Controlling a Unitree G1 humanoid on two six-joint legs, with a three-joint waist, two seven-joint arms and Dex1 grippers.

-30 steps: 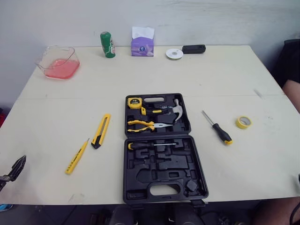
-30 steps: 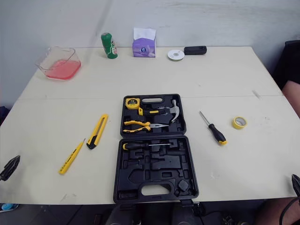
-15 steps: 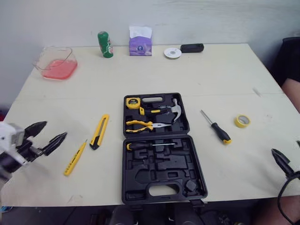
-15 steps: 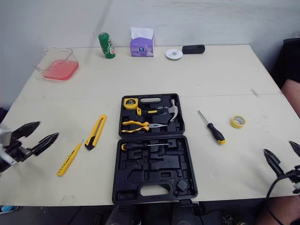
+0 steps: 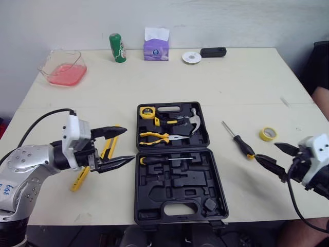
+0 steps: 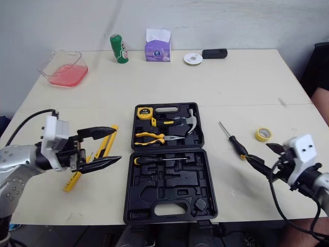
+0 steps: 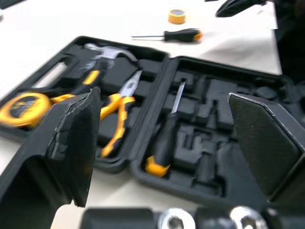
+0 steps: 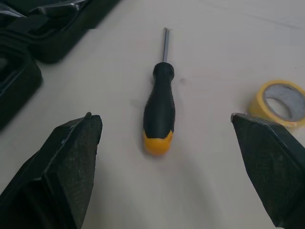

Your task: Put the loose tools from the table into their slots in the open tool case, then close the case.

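Note:
The open black tool case [image 5: 177, 177] lies at mid-table and holds a tape measure, hammer, pliers and one screwdriver. A yellow utility knife [image 6: 105, 145] and a thin yellow tester [image 5: 77, 182] lie to its left. My left gripper [image 5: 130, 144] hovers open over the knife, fingertips pointing at the case's left edge; the left wrist view looks across the case [image 7: 205, 143]. To the case's right lies a black screwdriver with a yellow end [image 5: 239, 141]. My right gripper [image 5: 266, 151] stands open just short of its handle. In the right wrist view the screwdriver [image 8: 159, 112] lies between the fingers.
A yellow tape roll [image 5: 267, 134] sits just right of the loose screwdriver. Along the far edge stand a clear tub of pink liquid [image 5: 62, 68], a green can [image 5: 117, 48], a tissue box [image 5: 157, 46], a white disc [image 5: 191, 57] and a black device [image 5: 213, 52]. A person [image 5: 321, 82] sits at the right.
Both arms rose into view. The left gripper swung right from the table's left edge to over the utility knife. The right gripper came in from the lower right toward the screwdriver handle.

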